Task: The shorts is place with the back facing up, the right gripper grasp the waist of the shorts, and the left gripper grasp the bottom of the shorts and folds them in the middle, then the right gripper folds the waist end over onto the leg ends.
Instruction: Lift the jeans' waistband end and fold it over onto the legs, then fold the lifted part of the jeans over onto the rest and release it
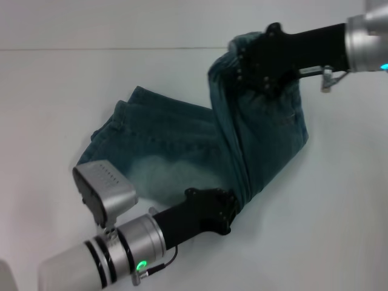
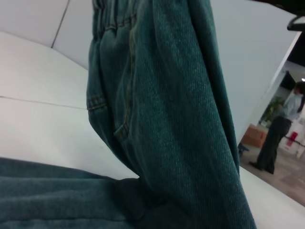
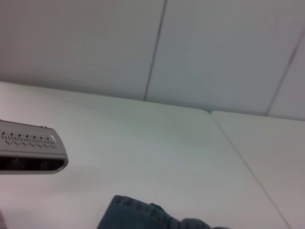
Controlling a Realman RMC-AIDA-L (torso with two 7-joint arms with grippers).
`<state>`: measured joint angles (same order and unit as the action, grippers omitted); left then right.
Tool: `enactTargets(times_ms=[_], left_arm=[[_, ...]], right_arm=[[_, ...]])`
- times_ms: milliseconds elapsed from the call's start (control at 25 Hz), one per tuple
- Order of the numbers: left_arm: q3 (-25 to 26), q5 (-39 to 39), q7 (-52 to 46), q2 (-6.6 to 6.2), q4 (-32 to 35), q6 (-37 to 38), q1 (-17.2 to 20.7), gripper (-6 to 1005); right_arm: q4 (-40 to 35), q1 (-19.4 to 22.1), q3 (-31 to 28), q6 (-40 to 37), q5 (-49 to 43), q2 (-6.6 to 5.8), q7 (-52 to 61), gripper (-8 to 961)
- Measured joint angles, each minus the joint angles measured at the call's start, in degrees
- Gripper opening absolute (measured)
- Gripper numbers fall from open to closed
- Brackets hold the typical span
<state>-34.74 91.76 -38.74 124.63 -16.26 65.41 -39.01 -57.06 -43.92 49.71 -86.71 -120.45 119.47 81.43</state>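
I had the right end effector (image 1: 262,63) clamped on the waist (image 1: 242,45), raised; the left end effector (image 1: 225,209) pinched the near edge, shorts (image 1: 182,139) lying leftward along the worktop (image 1: 339,212).

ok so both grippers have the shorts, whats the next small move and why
Probably carry the waist end across to the robot's left: the right gripper holds the waist raised, the left gripper pinches the near edge, and half of the shorts lies flat, uncovered, on the table.
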Motion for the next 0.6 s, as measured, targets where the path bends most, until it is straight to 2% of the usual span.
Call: enactTargets(times_ms=[120,240,320,440,600], left_arm=[[0.9,0.0,0.9,0.0,-0.8,1.2,2.1,48],[4.5,-0.1,2.8,-0.05,0.4,3.6,5.7,47],[7.5,-0.2,2.7,-0.09,4.4,6.5,9.4,47],[12.8,-0.4,-0.8,-0.28,14.6,12.8,15.0,46],[14.3,-0.1,-8.1,-0.51,26.8,18.0,18.3,47]], right_arm=[[1.0,-1.6,2.7,1.3,-0.1,0.05,0.3,56],[2.3,-3.0,4.8,2.5,-0.1,0.06,0.5,56],[2.7,-3.3,6.2,3.7,-0.1,0.09,0.7,57],[2.7,-3.5,8.3,5.0,-0.1,0.16,1.5,57],[2.9,-4.1,9.5,5.6,0.0,0.24,1.7,57]])
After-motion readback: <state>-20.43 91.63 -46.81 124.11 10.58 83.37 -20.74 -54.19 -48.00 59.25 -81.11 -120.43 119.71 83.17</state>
